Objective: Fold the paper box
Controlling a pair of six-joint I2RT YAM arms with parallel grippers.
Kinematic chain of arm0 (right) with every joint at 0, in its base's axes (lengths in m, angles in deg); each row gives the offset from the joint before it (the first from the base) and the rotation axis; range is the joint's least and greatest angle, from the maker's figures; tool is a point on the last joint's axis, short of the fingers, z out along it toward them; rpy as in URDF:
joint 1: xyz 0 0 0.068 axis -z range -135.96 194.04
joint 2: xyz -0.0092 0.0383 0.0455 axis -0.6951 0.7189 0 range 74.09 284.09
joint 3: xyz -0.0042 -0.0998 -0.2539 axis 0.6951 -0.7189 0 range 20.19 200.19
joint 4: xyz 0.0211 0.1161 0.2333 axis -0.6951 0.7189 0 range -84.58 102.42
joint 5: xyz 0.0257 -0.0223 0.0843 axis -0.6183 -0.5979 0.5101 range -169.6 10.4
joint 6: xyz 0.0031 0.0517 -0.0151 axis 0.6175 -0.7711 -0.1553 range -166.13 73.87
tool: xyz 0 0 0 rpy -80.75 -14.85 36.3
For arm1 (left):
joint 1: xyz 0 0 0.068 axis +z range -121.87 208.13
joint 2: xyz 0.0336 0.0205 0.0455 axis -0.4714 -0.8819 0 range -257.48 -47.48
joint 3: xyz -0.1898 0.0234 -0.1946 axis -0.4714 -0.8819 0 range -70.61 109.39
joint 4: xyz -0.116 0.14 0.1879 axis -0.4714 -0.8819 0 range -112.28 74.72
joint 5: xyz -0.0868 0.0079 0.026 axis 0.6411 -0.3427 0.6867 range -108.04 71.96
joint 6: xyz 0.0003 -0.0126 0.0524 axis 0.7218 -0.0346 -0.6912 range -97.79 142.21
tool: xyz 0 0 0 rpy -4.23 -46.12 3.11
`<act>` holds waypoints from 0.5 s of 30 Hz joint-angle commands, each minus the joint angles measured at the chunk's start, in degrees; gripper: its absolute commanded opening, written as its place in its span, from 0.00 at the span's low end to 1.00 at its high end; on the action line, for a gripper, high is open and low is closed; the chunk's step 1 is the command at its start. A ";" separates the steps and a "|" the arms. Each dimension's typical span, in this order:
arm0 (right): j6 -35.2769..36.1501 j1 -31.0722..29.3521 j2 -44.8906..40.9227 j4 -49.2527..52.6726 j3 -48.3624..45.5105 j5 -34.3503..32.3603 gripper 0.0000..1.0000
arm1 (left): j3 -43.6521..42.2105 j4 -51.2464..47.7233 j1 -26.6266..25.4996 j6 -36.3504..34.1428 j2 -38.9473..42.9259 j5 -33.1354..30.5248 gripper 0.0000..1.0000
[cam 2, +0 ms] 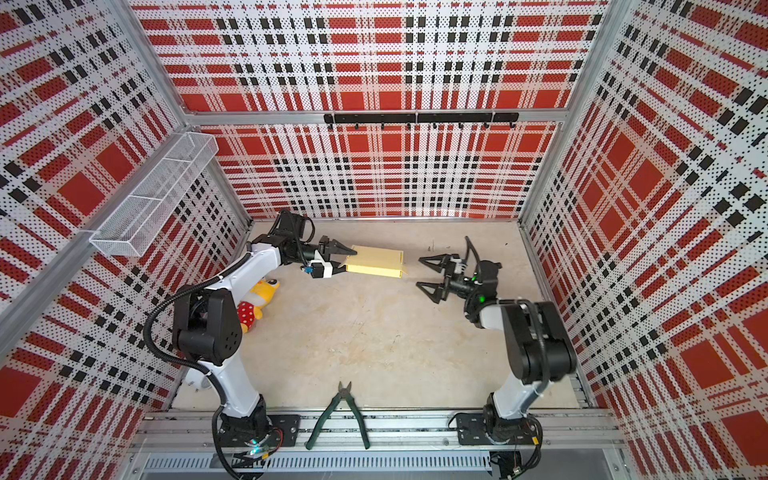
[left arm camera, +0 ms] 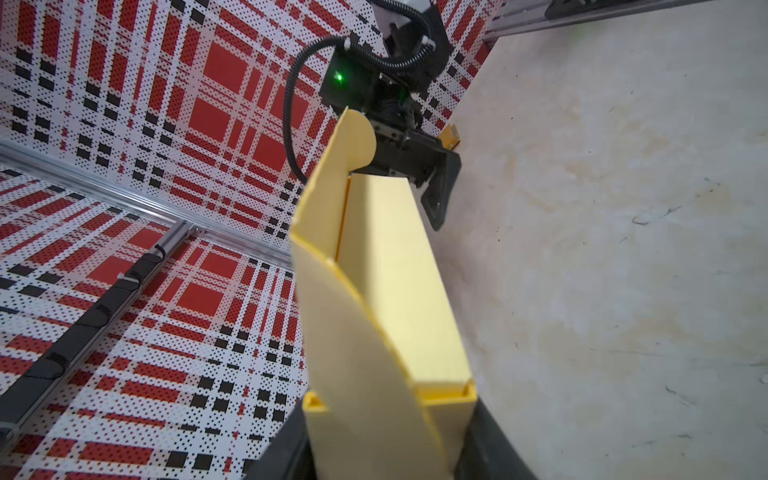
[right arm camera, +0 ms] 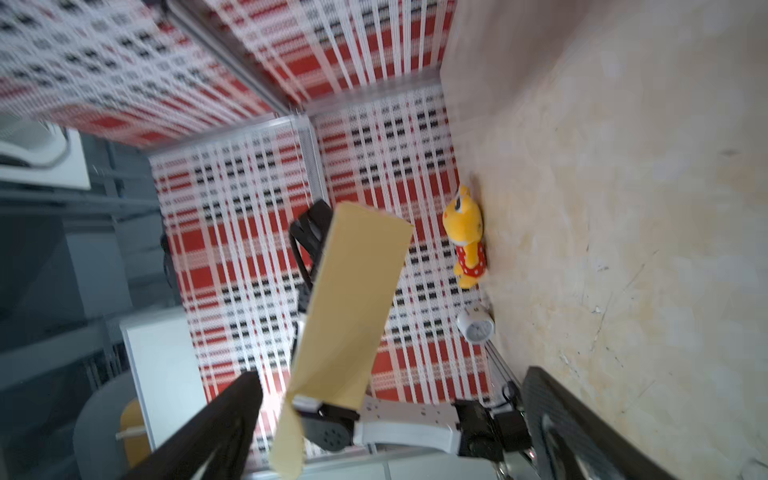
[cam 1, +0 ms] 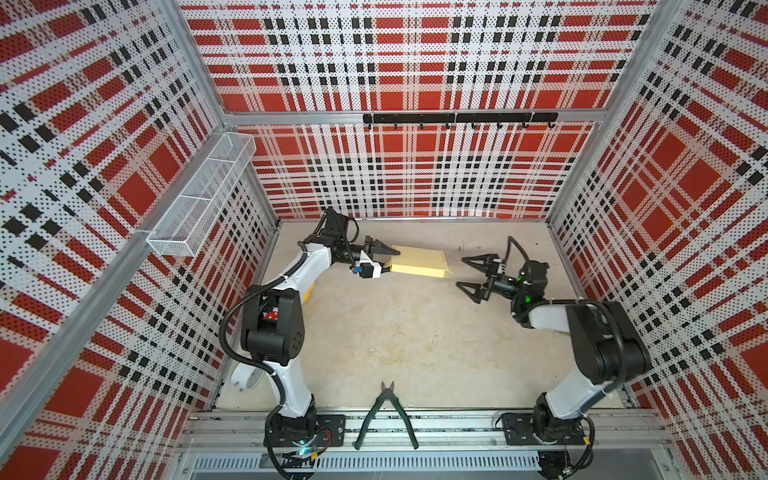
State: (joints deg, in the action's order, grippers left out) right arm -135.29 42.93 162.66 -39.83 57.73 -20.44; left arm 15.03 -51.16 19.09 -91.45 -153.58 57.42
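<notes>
One pale table (cam 1: 395, 340) lies under both grippers. The left gripper (cam 1: 392, 261) is clamped partway closed on one end of the box (cam 1: 419, 262), which reaches out from its fingertips toward the right gripper (cam 1: 460, 272). That one stands spread wide and holds nothing, its tips near the box's far end but apart from it. The box does not touch the table. A plush (cam 2: 253, 309) lies to the left of the left gripper, beside its arm. Pliers (cam 1: 387, 397) lie well away from both grippers, at the table's near edge.
</notes>
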 commanded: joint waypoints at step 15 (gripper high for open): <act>71.43 -5.18 -15.98 74.28 29.42 -39.24 1.00 | -18.65 7.24 -7.45 61.07 8.90 -5.15 0.36</act>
State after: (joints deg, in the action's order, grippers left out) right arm -73.00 42.23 144.26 28.41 85.90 -51.11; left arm 0.21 -47.50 14.52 -36.77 -145.71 53.18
